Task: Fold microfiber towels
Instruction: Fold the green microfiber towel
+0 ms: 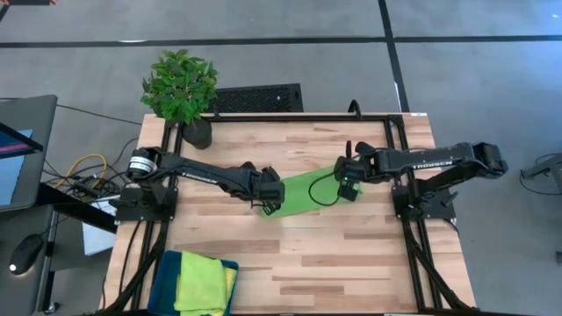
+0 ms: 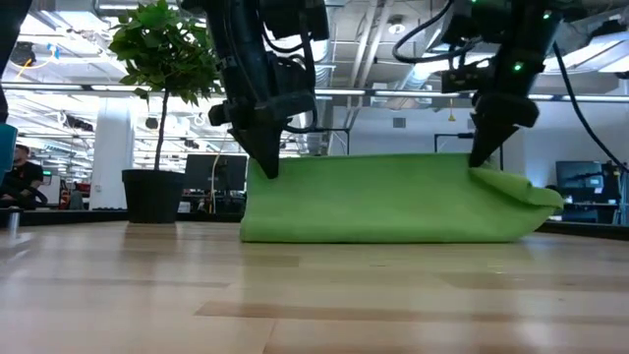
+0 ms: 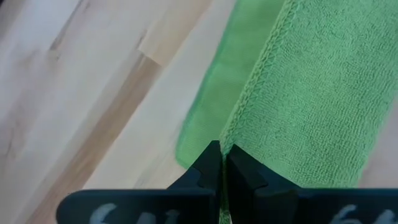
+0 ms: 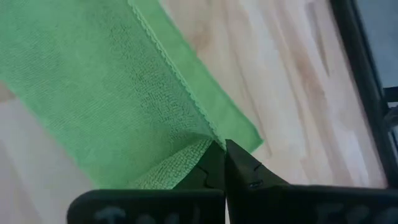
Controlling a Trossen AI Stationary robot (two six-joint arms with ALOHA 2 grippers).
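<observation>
Right now both arms are mid-fold on one lime green microfiber towel (image 1: 303, 190), which sits near the middle of the light wooden table (image 1: 351, 263), a bit toward the far edge. The left gripper (image 1: 270, 200) is pinched tight on the towel's left corner, fingers together on the stitched hem; the wrist view shows the hem running right into the closed tips (image 3: 222, 163). The right gripper (image 1: 349, 183) is likewise clamped on the right corner, tips closed over a bunched bit of cloth (image 4: 219, 160). In the low view the lifted edge hangs between the two grippers as an upright sheet (image 2: 383, 197) with its lower part resting on the table, and the right end curls over into a loose roll.

Step in hand, as I judge it: the first fold, with one edge raised, ready to be released over the part that lies flat. The next move calls for both grippers to open and release the hem. Risk is the curled right end landing as a wrinkle.

A stack of other soft cloths, yellow and lime (image 1: 198, 281), lies at the near left corner of the table, in a teal bin. A potted green plant (image 1: 180, 88) stands at the far left corner.
</observation>
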